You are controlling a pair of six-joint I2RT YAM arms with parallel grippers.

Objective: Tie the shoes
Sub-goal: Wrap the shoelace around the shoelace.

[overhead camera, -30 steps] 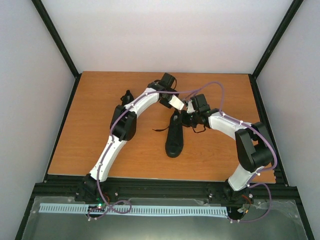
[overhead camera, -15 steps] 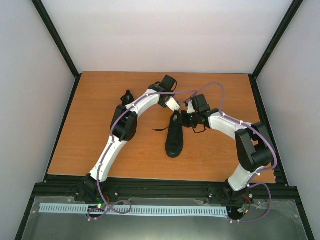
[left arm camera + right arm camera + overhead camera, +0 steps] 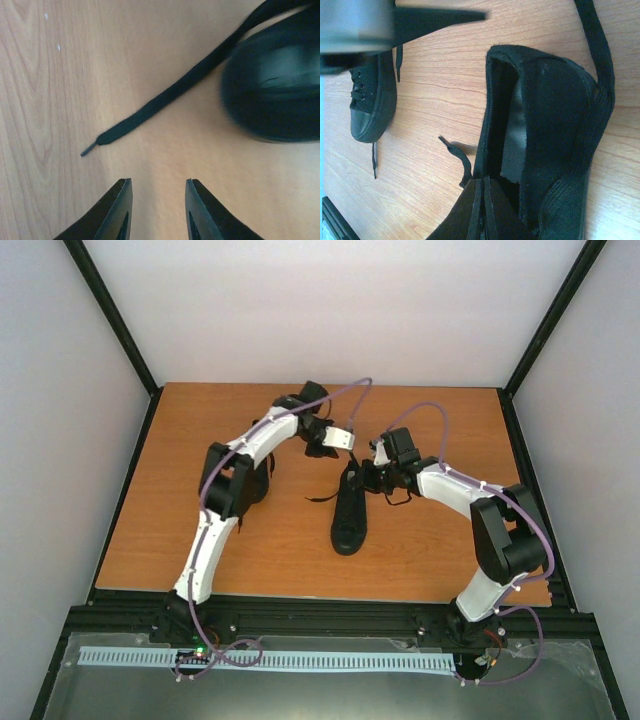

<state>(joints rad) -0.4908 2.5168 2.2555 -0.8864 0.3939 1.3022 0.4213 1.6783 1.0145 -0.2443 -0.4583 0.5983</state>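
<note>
One black shoe (image 3: 349,512) lies mid-table with its heel towards the back; its open heel fills the right wrist view (image 3: 545,125). My right gripper (image 3: 368,477) (image 3: 484,181) is shut at the rim of that shoe's opening. The other black shoe (image 3: 370,97) lies to the left, mostly hidden under my left arm in the top view. My left gripper (image 3: 157,183) is open and empty just above the table. A loose lace (image 3: 165,97) and its tip lie ahead of the jaws, beside the middle shoe's heel.
The wooden table (image 3: 230,543) is ringed by a black frame (image 3: 320,592) and white walls. A lace (image 3: 320,498) trails left from the middle shoe. A left finger (image 3: 440,17) shows above the second shoe in the right wrist view.
My left arm has swung: its elbow moved left and the gripper drew back and left, away from the right gripper. The right arm and middle shoe have not moved.
</note>
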